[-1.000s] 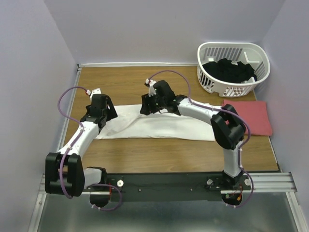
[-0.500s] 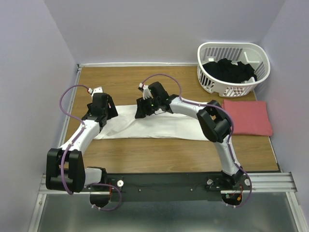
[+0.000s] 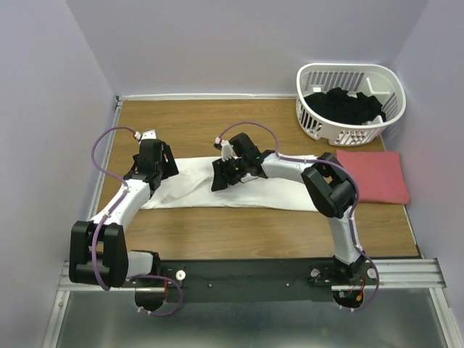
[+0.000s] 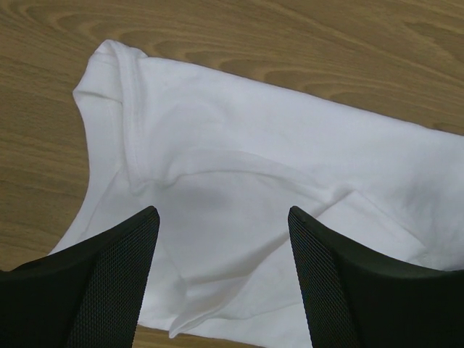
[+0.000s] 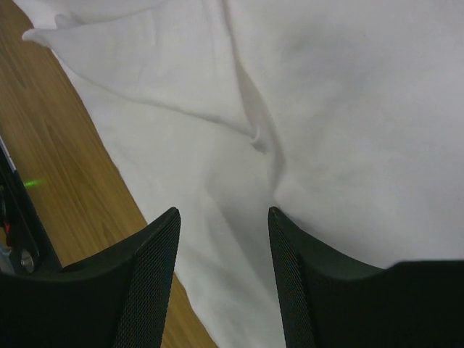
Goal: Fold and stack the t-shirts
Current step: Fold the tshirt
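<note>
A large white t-shirt lies folded into a long band across the middle of the wooden table. My left gripper hovers open over the band's left end. In the left wrist view the cloth with its hemmed corner fills the space under that gripper, and nothing is between the fingers. My right gripper is open above the band's middle. Creased white cloth lies beneath this gripper in its wrist view. A salmon-red t-shirt lies folded flat at the right.
A white slatted basket holding dark clothes stands at the back right corner. Purple walls close in the table on three sides. A metal rail with the arm bases runs along the near edge.
The right gripper has come a little nearer over the white shirt, and its elbow has shifted. The left gripper has stayed almost still. Both stay open.
</note>
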Robot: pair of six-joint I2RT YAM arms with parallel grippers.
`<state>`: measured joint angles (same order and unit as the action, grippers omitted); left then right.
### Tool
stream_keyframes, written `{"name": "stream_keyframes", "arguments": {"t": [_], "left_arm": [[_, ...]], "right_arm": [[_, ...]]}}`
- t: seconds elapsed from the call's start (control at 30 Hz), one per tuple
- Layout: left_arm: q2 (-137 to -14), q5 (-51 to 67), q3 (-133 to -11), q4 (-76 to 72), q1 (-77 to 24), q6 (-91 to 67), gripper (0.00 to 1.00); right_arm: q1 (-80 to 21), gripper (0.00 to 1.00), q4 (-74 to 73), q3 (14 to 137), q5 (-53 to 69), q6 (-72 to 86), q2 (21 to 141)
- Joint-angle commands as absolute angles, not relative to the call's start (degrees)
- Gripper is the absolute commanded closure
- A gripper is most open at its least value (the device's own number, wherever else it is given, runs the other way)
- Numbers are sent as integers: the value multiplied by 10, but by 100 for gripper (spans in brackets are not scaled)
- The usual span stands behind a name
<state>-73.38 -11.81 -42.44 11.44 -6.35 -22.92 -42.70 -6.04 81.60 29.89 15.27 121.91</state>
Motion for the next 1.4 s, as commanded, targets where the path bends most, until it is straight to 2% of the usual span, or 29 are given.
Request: {"name": "stream_keyframes", "arguments": {"t": [0.0, 0.13, 0.17, 0.4, 0.8, 1.13, 1.37], "left_arm": [[-734, -55, -425, 83, -69, -208, 21], [-747, -3, -424, 67, -76, -203, 21], [-758, 30, -426, 65, -78, -204, 24], [-837, 74, -476, 71, -102, -216, 35], [-960, 73, -528, 96, -132, -216, 36], [-895, 114, -508, 125, -154, -206, 38], [-868, 143, -490, 142, -170, -203, 49]], "right_arm": [[-430, 41, -64, 788, 286, 133, 1178], [-430, 41, -64, 755, 251, 127, 1132], [-430, 41, -65, 736, 243, 123, 1105], [-429, 41, -65, 638, 141, 117, 987], [-427, 41, -68, 511, 57, 120, 842], [-425, 42, -73, 490, 26, 115, 815], [-424, 42, -74, 490, 25, 117, 817]]}}
